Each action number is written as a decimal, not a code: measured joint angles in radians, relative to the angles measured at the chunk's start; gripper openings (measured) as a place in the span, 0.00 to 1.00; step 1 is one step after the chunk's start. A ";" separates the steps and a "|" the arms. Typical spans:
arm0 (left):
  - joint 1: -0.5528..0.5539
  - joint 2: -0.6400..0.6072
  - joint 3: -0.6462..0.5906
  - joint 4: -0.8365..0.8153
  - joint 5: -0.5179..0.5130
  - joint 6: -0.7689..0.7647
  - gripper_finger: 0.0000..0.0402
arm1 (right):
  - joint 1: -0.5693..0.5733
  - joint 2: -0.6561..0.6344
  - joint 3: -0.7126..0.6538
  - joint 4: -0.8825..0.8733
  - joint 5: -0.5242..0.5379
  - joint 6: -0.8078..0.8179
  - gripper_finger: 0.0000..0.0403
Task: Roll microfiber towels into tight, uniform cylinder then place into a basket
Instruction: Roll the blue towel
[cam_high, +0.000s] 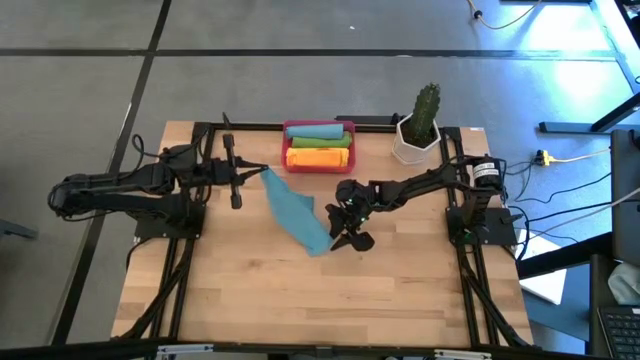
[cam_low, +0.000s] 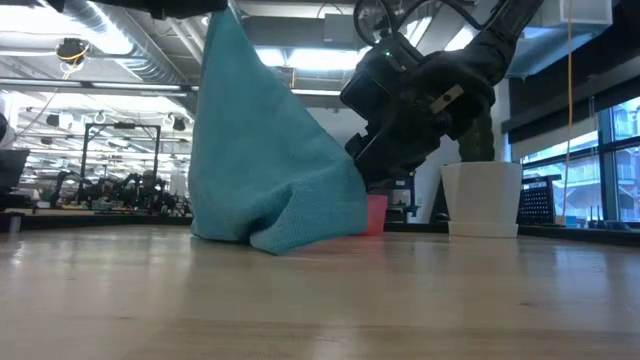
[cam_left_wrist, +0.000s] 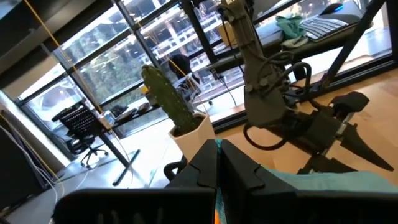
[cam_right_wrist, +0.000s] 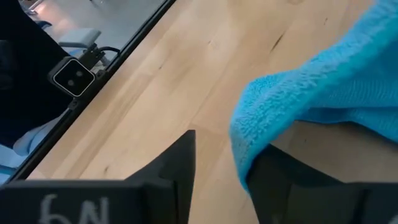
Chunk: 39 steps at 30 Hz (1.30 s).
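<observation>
Readable markings: one only

White characters resembling "6N" stand on the dark body of the right gripper (cam_right_wrist: 217, 180), seen in its own wrist view; no other text, label or brand is legible.

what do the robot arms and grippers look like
Both arms are dark, slim and jointed, with black cables trailing at their bases. The right gripper has flat, pointed black fingers; white markings show on its housing in its wrist view.
</observation>
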 joint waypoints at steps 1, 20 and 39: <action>0.000 0.000 0.000 0.000 0.000 0.000 0.00 | 0.000 0.000 0.000 0.000 0.000 -0.002 0.29; 0.000 -0.053 0.000 0.021 -0.052 0.023 0.00 | 0.004 0.001 0.000 -0.054 0.024 -0.020 0.13; 0.000 -0.074 0.033 0.019 -0.053 0.026 0.00 | -0.123 -0.390 0.001 -0.422 0.391 -0.179 0.01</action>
